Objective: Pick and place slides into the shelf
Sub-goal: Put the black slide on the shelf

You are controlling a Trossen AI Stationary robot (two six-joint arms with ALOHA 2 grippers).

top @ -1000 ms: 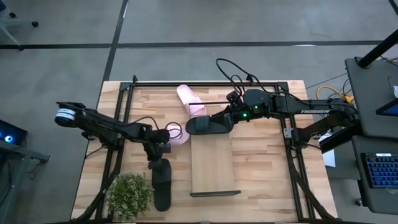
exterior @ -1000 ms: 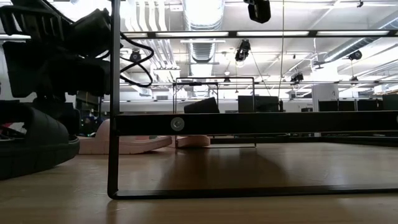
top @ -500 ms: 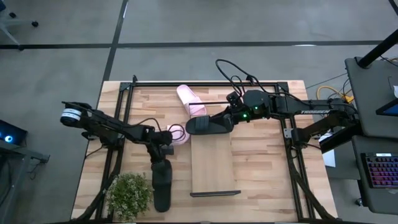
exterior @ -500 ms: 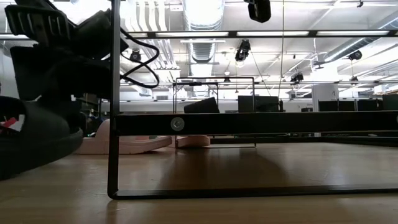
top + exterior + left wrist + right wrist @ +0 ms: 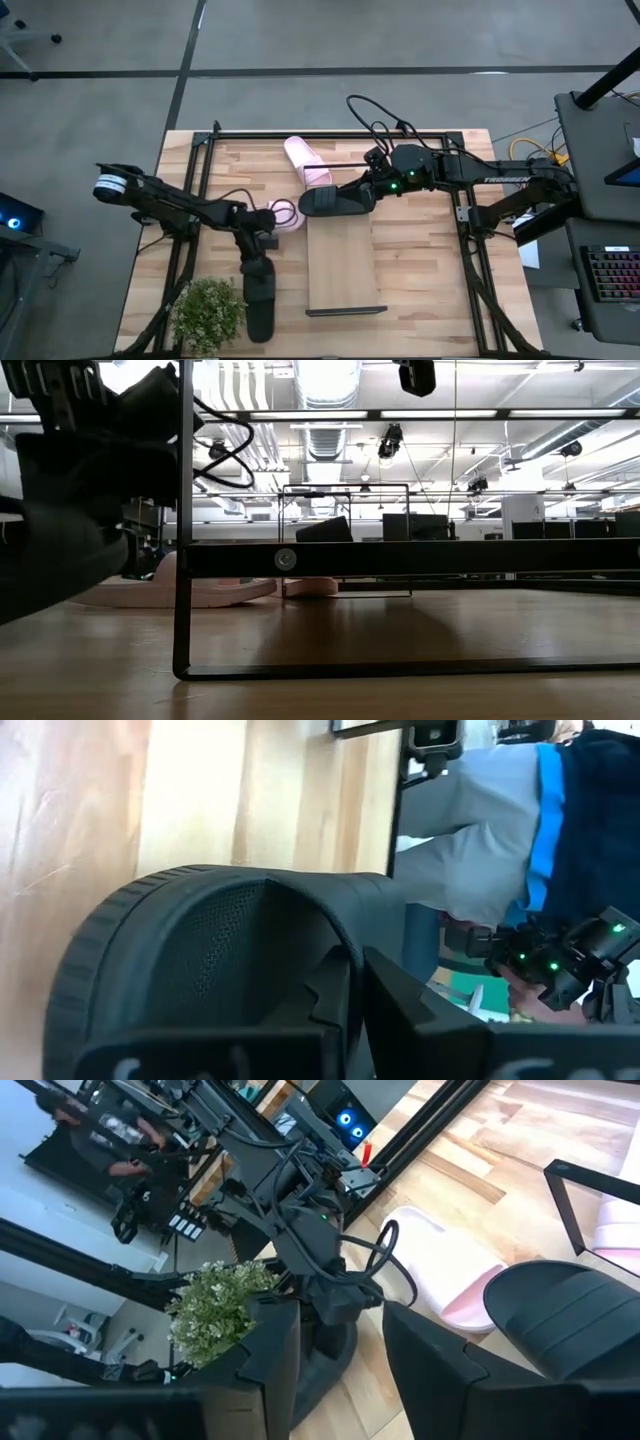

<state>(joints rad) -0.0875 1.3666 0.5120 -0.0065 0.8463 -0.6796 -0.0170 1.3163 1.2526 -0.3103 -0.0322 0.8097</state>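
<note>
A black slide [image 5: 260, 292] lies lengthwise near the table's left front, with my left gripper [image 5: 256, 248] shut on its strap; the low view shows it large at the left [image 5: 55, 550]. A second black slide [image 5: 335, 203] lies across the far end of the shelf [image 5: 345, 265]. My right gripper [image 5: 368, 190] stands open at that slide's right end, with nothing in its gap; whether a finger touches the slide [image 5: 565, 1315] I cannot tell. One pink slide [image 5: 305, 160] lies at the far side, the other [image 5: 285, 215] just left of the shelf. My left gripper holds the black slide by its wide strap [image 5: 300, 920], at the slide's far half. The fingers [image 5: 390, 1005] come from above and slant toward the table's near side, shut at the strap's edge. The slide sits tilted in the low view, its underside [image 5: 90, 585] off the table.
A potted plant [image 5: 208, 312] stands at the near left, close beside the held slide. The shelf's black wire frame [image 5: 183, 560] rises at the board's ends. A person in grey and blue [image 5: 480, 820] shows beyond the table.
My left gripper has taken hold of the black slide's strap. In the low view the slide, which lay flat on the table, has tipped up, with the underside on its shelf side lifted off the wood. My right arm has kept still.
</note>
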